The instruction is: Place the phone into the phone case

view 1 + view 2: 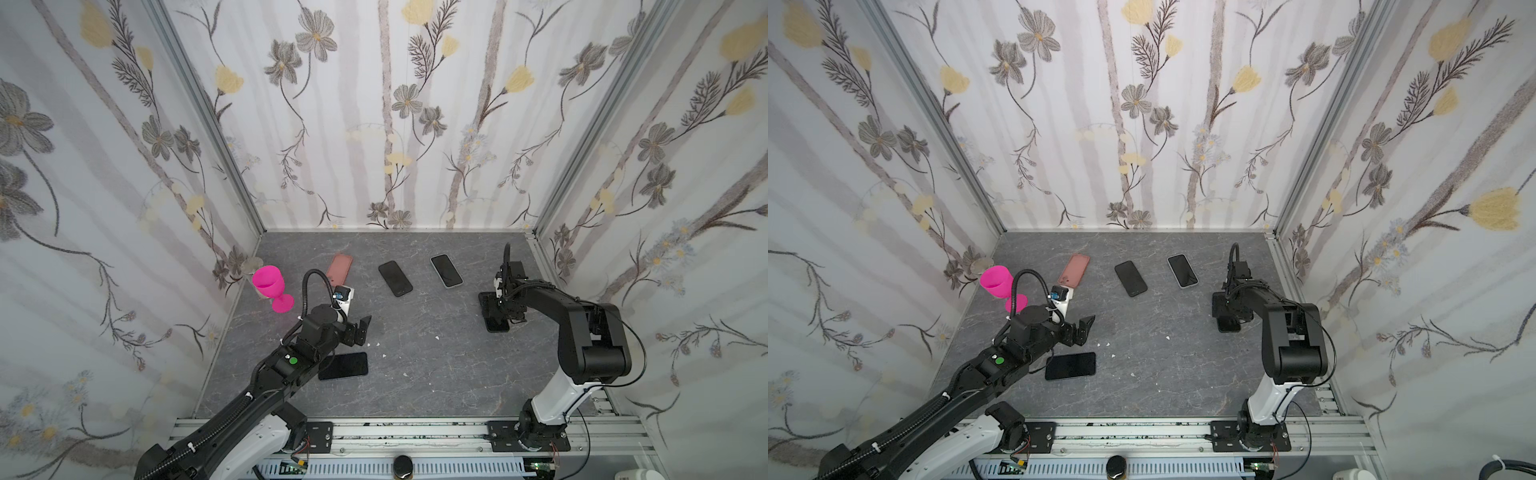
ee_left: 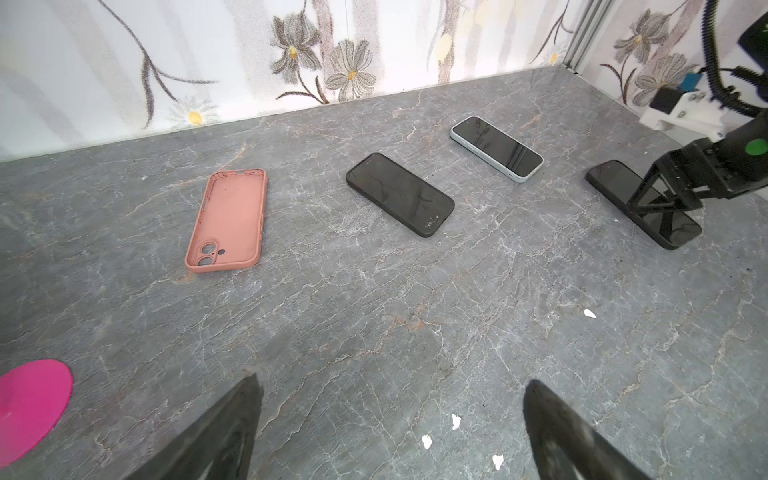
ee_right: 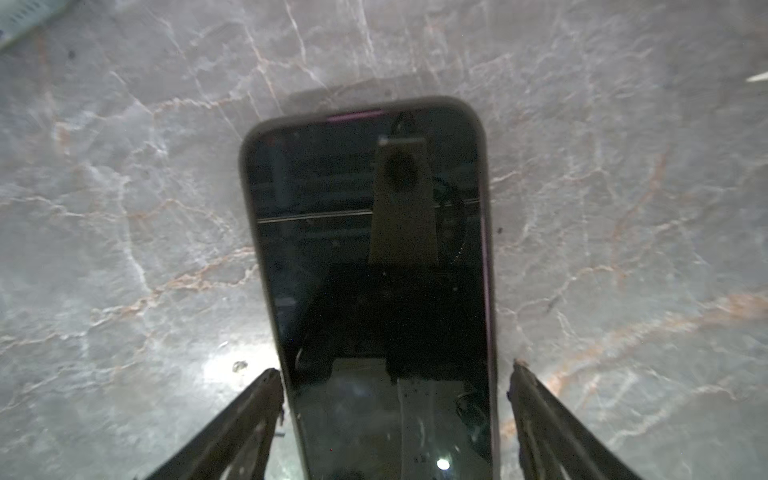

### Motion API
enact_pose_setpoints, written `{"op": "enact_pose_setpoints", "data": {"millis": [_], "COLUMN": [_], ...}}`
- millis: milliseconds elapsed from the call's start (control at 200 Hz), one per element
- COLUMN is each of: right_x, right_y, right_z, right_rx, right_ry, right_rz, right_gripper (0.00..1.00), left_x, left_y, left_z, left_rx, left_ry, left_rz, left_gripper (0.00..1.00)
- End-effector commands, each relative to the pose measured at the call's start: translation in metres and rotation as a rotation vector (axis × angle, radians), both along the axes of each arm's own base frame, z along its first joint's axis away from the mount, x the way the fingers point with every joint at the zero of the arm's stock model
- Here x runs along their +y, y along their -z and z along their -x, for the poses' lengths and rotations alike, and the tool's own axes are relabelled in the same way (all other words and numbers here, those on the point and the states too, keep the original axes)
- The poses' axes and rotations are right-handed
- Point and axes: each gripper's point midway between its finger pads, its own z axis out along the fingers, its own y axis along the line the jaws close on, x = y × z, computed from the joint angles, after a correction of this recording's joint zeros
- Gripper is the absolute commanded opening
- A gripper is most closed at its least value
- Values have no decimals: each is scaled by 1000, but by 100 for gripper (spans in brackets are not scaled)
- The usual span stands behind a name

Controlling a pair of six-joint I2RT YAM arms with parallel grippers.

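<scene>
An empty salmon-pink phone case lies open side up at the back left of the table. Several phones lie flat, screens up. One dark phone lies under my right gripper. This gripper is open and points down, one finger on each long side of the phone, with a gap showing on one side. My left gripper hovers open and empty over bare table, just beyond a black phone.
A black phone and a white-edged phone lie at the back middle. A bright pink goblet stands at the left wall. Small white crumbs dot the grey marble table. Flowered walls close in three sides.
</scene>
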Motion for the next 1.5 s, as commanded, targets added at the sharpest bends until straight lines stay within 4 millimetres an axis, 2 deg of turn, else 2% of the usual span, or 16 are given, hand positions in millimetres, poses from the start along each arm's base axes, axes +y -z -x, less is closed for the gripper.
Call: {"op": "enact_pose_setpoints", "data": {"millis": [0,60,80,155,365,400,470,614,734,764,784,879,979,1189,1439,1494], "right_x": [1,2,3,5,26,29,37,57,64,64,64,65,65,59,60,61], "right_y": [-24,-34,-48,-67,-108,-111,-114,-118,-117,-116,-117,-117,-120,-114,-114,-116], "right_z": [-2,-3,-5,-5,4,6,13,24,30,31,32,36,40,49,51,51], "right_rx": [-51,-72,-108,-161,-283,-291,-299,-319,-329,-328,-330,-326,-333,-315,-315,-321], "right_ry": [18,19,18,17,-41,-45,-54,-102,-119,-121,-121,-135,-155,-166,-179,-183], "right_rz": [-8,-18,-23,-39,-108,-113,-139,-170,-179,-179,-181,-179,-171,-134,-136,-138], "right_gripper": [90,90,91,91,90,90,90,90,89,89,89,89,89,89,89,89], "left_x": [4,5,5,8,29,32,35,32,29,31,29,33,38,41,46,47], "left_y": [-10,-11,-12,-14,13,15,34,55,77,87,84,105,127,148,165,168], "left_z": [-10,-16,-18,-28,-74,-83,-102,-141,-176,-183,-193,-218,-237,-252,-245,-243], "left_rx": [-15,-3,0,20,194,226,319,403,466,493,488,548,592,609,626,632], "left_ry": [-48,-63,-71,-98,-246,-270,-288,-282,-282,-285,-282,-297,-311,-288,-233,-222], "left_rz": [21,23,26,25,9,25,33,22,-24,-38,-34,-60,-88,-149,-240,-257], "left_gripper": [96,95,94,92,82,81,77,71,64,60,58,43,31,27,20,15]}}
